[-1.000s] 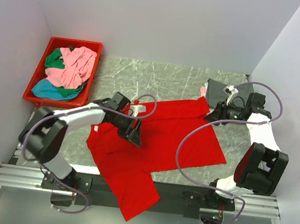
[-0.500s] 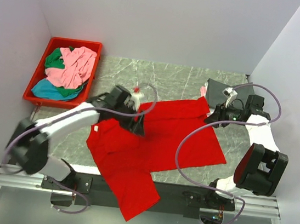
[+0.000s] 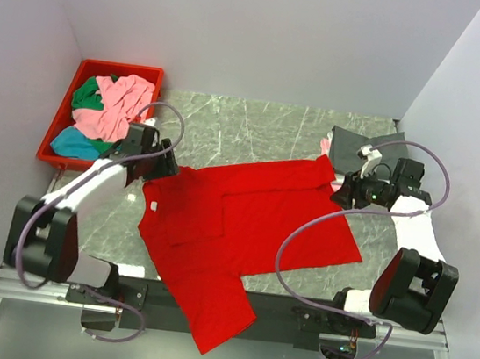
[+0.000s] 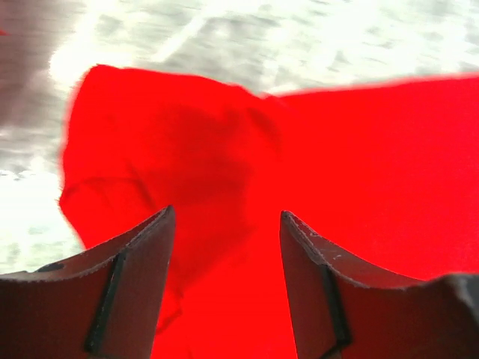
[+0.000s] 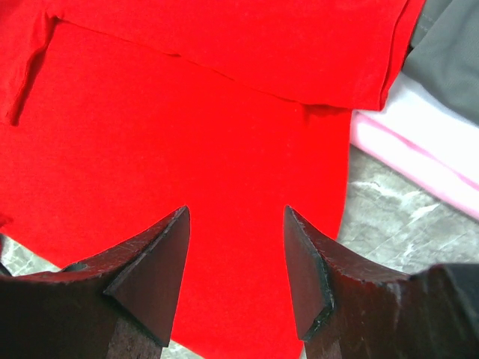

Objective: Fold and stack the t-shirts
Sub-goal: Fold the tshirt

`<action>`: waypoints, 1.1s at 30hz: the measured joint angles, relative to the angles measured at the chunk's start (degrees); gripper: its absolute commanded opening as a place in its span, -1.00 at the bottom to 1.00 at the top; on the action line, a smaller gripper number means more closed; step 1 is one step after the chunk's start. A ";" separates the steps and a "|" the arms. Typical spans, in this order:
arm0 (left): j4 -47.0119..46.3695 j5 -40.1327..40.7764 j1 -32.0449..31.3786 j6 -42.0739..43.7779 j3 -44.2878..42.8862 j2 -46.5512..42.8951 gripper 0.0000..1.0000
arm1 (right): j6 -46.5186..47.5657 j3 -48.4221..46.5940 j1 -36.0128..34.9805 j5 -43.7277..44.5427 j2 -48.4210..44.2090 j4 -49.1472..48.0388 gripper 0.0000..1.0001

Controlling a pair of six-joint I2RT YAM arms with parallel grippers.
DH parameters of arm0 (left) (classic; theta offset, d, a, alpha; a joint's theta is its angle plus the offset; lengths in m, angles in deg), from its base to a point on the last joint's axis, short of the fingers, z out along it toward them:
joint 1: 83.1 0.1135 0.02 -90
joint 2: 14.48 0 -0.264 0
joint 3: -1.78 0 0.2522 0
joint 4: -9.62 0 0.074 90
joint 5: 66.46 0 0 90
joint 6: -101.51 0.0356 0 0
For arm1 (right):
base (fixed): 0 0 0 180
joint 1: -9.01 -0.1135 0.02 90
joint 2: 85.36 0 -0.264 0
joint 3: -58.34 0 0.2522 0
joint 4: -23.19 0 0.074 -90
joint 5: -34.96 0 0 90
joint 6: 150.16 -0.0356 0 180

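A: Main item, where?
B: One large bright red cloth t-shirt (image 3: 243,224), spread across the middle of the grey-green marbled bench (image 3: 257,120). Its far strip is doubled back on itself. One end runs off the near edge between the two arm bases.
A: And the left hand?
B: The left hand (image 3: 161,162) sits at the shirt's far-left corner, near the rigid red plastic bin (image 3: 57,140). In the wrist view its fingers (image 4: 127,277) are spread with nothing between them. The rumpled red corner lies just below and ahead. Touching the cloth or not, cannot tell.
A: Right side?
B: The right hand (image 3: 342,196) is over the far-right corner of the same shirt. Its fingers (image 5: 150,269) are also spread and empty, with flat red cloth and a folded edge under the gap.
A: Anything next to it?
B: A folded dark grey t-shirt (image 3: 355,144) lies just beyond that hand, beside the red corner. The wrist view shows a white layer (image 5: 423,101) and a folded pink layer (image 5: 404,149) under it, with the pink edge just beside the red cloth.
A: What's in the bin?
B: A crumpled pink tee (image 3: 124,107) is on top, a green tee (image 3: 86,93) at the far-left end and a teal tee (image 3: 75,144) at the near end. All loose, well apart from the right hand.
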 measured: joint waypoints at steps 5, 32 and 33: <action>2.29 8.74 -0.20 -0.33 -4.26 8.07 0.25 | -0.63 0.66 0.17 0.17 0.00 -0.76 0.20; 4.63 26.69 -0.48 -3.08 -16.55 27.04 -0.46 | 0.39 0.79 2.49 -4.15 2.23 0.00 0.20; 4.61 26.99 -0.48 -3.23 -16.59 27.32 -0.52 | 0.50 0.79 2.56 -4.31 2.23 0.11 0.20</action>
